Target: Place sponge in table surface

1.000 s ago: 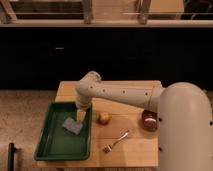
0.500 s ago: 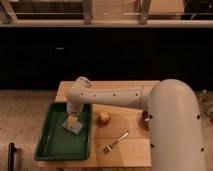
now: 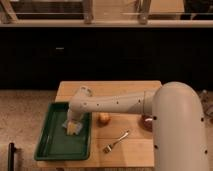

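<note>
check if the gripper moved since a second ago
Yes, the gripper dropped lower and slightly left over the green tray, away from the fruit.

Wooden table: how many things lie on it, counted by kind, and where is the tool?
Green plastic tray: 1
Yellow sponge, inside the tray: 1
Round orange fruit: 1
Silver metal fork: 1
Dark reddish bowl, partly hidden: 1
Total: 5
The tool is down at the sponge.
</note>
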You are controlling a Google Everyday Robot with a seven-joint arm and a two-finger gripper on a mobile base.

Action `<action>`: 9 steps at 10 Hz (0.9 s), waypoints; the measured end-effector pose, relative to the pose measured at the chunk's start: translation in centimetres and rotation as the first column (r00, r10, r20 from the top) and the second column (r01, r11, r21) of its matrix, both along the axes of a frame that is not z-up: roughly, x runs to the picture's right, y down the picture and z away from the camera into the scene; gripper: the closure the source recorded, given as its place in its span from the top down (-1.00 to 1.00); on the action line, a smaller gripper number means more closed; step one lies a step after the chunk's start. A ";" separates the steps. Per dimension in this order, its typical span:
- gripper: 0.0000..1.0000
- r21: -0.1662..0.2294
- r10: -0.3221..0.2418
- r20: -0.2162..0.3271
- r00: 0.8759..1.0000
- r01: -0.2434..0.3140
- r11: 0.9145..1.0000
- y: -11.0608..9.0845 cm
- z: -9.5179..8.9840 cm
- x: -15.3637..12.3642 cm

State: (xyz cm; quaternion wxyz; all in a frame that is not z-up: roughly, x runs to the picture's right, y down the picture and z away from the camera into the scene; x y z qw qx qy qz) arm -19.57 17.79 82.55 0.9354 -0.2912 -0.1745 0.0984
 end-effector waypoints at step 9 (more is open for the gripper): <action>0.60 0.029 0.140 0.032 0.990 -0.141 0.990 2.2 1.3 -0.4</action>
